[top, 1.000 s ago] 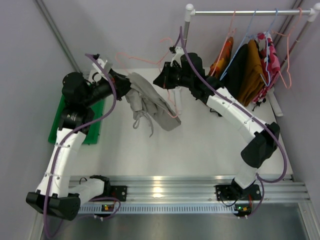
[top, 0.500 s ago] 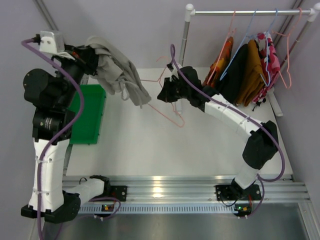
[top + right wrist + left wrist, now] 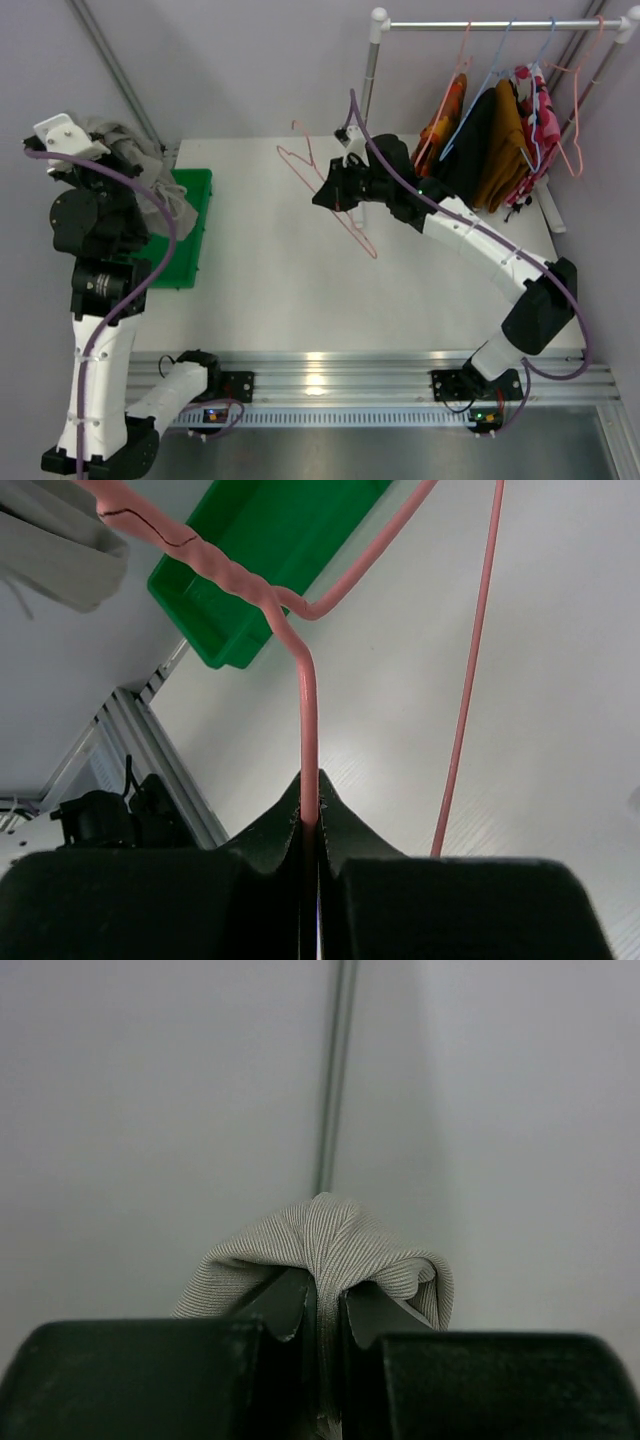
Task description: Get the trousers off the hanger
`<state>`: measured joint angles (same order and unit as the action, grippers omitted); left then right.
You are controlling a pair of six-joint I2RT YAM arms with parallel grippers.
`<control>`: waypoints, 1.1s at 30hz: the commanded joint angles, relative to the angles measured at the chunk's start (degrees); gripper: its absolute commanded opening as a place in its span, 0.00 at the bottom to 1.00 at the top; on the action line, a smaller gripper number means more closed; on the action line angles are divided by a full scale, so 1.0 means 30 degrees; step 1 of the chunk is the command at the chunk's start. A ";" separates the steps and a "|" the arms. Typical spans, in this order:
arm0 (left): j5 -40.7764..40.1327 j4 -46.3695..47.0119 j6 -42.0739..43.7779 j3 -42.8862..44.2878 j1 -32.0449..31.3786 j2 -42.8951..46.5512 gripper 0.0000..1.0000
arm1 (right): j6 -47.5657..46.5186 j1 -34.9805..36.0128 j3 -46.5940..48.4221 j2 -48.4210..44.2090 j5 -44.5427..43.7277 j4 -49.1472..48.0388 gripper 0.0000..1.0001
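Note:
The light grey trousers hang bunched from my left gripper at the far left, above the green bin; they are off the hanger. In the left wrist view my left gripper is shut on a fold of the ribbed grey trousers. The salmon-pink wire hanger is bare and held in the air over the table's middle by my right gripper. In the right wrist view my right gripper is shut on the hanger's wire.
A green bin sits at the table's left edge, also in the right wrist view. A clothes rail at the back right carries black, mustard-orange and pink patterned garments on light blue and pink hangers.
My left arm has swung the trousers further left, from the table's middle to above the green bin. My right gripper has lowered the bare hanger slightly and turned it.

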<state>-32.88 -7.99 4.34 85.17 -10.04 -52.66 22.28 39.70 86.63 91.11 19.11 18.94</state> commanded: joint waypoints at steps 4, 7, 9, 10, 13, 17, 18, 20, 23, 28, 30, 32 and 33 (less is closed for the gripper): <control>-0.2458 0.4273 0.1603 -0.3747 0.1791 0.0416 0.00 | 0.0950 0.0271 0.0742 -0.2184 0.1917 -0.0366 0.00; -0.0997 0.3953 0.0112 -0.4392 0.4393 -0.0226 0.00 | 0.1185 0.0271 0.1006 -0.2536 0.2241 -0.0074 0.00; 0.1218 0.3545 -0.1587 -0.4628 0.7117 -0.1072 0.00 | 0.1244 0.0271 0.1065 -0.2713 0.2300 0.0219 0.00; 0.2192 0.3339 -0.2550 -0.4658 0.8113 -0.1426 0.00 | 0.1215 0.0300 0.1065 -0.2859 0.2359 0.0249 0.00; 0.6021 0.3072 -0.5656 -0.4715 1.2183 -0.3125 0.00 | 0.1273 0.0271 0.1035 -0.3181 0.2243 0.0395 0.00; 0.8436 0.4388 -0.5638 -0.5794 1.2810 -0.4796 0.00 | 0.1419 0.0271 0.1152 -0.3504 0.1775 0.0630 0.00; 0.8935 0.4681 -0.5462 -0.6120 1.2840 -0.5205 0.00 | 0.1536 0.0271 0.1240 -0.3621 0.1599 0.0717 0.00; 1.0190 0.5414 -0.5168 -0.7113 1.2840 -0.5762 0.00 | 0.1596 0.0271 0.1473 -0.3972 0.1218 0.0864 0.00; 1.1830 0.5941 -0.4788 -0.7937 1.2840 -0.6291 0.00 | 0.1538 0.0242 0.1621 -0.4646 0.0574 0.1157 0.00; 1.3156 0.6500 -0.4436 -0.9081 1.2782 -0.7229 0.00 | 0.1420 0.0037 0.1739 -0.6051 -0.0451 0.1771 0.00; 1.4532 0.6181 -0.4054 -0.9082 1.2723 -0.7814 0.00 | 0.1391 -0.0051 0.1622 -0.6581 -0.1010 0.1890 0.00; 1.5235 0.5450 -0.3674 -0.8556 1.2606 -0.8312 0.14 | 0.1856 -0.0313 0.1505 -0.7311 -0.2178 0.2239 0.00; 1.5587 0.4692 -0.3557 -0.8352 1.2548 -0.8778 0.25 | 0.2091 -0.0459 0.1417 -0.7575 -0.2443 0.2300 0.00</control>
<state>7.33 2.92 -7.90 57.56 28.01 -77.34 27.14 39.22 88.31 71.88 16.51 24.34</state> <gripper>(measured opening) 0.206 0.004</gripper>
